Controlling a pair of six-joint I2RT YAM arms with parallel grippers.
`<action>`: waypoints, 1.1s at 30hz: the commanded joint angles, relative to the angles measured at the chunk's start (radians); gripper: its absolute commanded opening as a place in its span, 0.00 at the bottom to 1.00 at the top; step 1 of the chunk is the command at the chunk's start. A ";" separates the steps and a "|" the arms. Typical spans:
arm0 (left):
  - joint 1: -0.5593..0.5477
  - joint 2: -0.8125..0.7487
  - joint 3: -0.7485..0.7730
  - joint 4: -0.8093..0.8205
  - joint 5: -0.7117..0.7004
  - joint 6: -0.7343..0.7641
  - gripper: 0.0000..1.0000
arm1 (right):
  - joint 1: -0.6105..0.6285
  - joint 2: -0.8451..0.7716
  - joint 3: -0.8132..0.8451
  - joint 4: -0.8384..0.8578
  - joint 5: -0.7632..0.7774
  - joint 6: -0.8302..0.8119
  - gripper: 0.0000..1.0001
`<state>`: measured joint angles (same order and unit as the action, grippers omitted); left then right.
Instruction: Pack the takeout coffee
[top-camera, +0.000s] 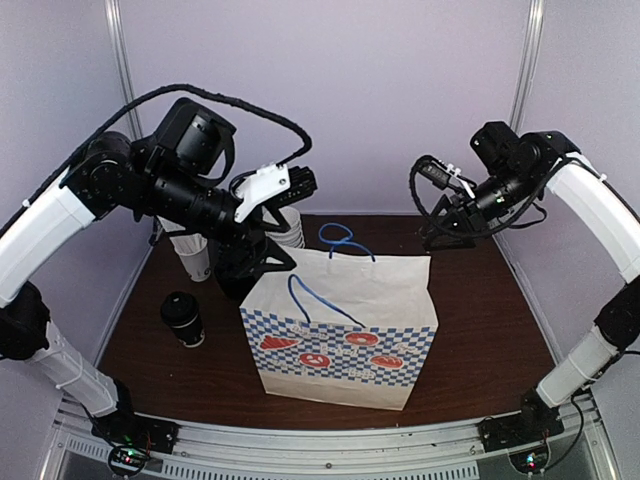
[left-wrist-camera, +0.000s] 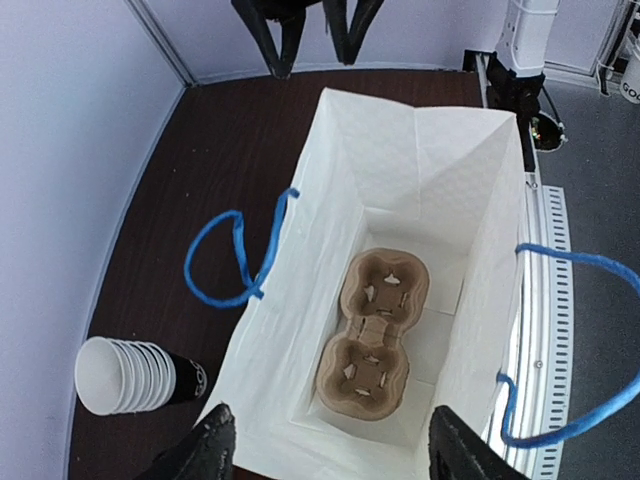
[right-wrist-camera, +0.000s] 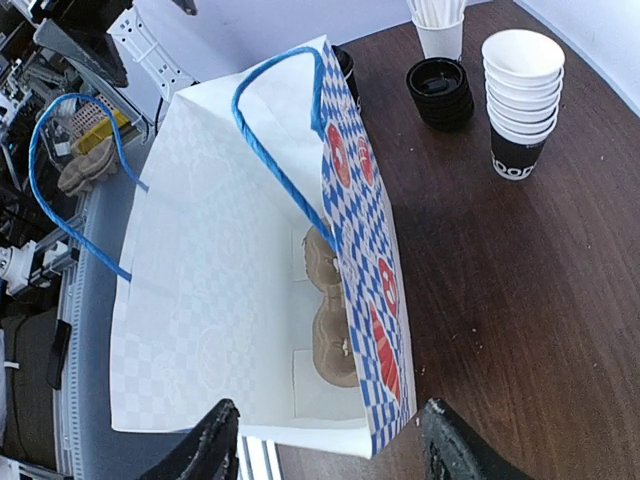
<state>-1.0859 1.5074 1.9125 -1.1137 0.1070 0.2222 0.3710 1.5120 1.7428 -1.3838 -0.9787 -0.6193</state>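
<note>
The takeout coffee (top-camera: 183, 320), a small cup with a black dome lid, stands on the table left of the paper bag (top-camera: 340, 325). In the right wrist view only its dark edge (right-wrist-camera: 346, 66) shows behind the bag (right-wrist-camera: 220, 270). My left gripper (top-camera: 262, 262) hangs open and empty over the bag's back left corner. Its view looks down into the bag (left-wrist-camera: 400, 170) at a brown cup carrier (left-wrist-camera: 375, 335) on the bottom. My right gripper (top-camera: 440, 235) is open and empty, raised behind the bag's right end. The carrier (right-wrist-camera: 330, 320) shows there too.
A stack of lidless white cups (right-wrist-camera: 520, 100) (left-wrist-camera: 125, 375), a pile of black lids (right-wrist-camera: 440, 92) and a white cup of sticks (right-wrist-camera: 440, 25) (top-camera: 195, 255) stand at the back left. The bag's blue handles (top-camera: 345, 240) stick up. Walls close in on three sides.
</note>
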 joint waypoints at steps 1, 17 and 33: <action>0.027 -0.105 -0.158 0.133 0.018 -0.105 0.67 | 0.094 0.076 0.091 0.015 0.100 0.022 0.62; 0.164 -0.269 -0.406 -0.047 -0.205 -0.422 0.67 | 0.289 0.261 0.270 -0.012 0.240 0.038 0.60; 0.644 -0.350 -0.788 0.049 -0.204 -0.627 0.97 | 0.275 0.130 0.250 -0.033 0.359 0.030 0.64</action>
<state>-0.5148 1.1637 1.2129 -1.1965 -0.2054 -0.3737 0.6540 1.7157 2.0148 -1.4101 -0.6647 -0.5953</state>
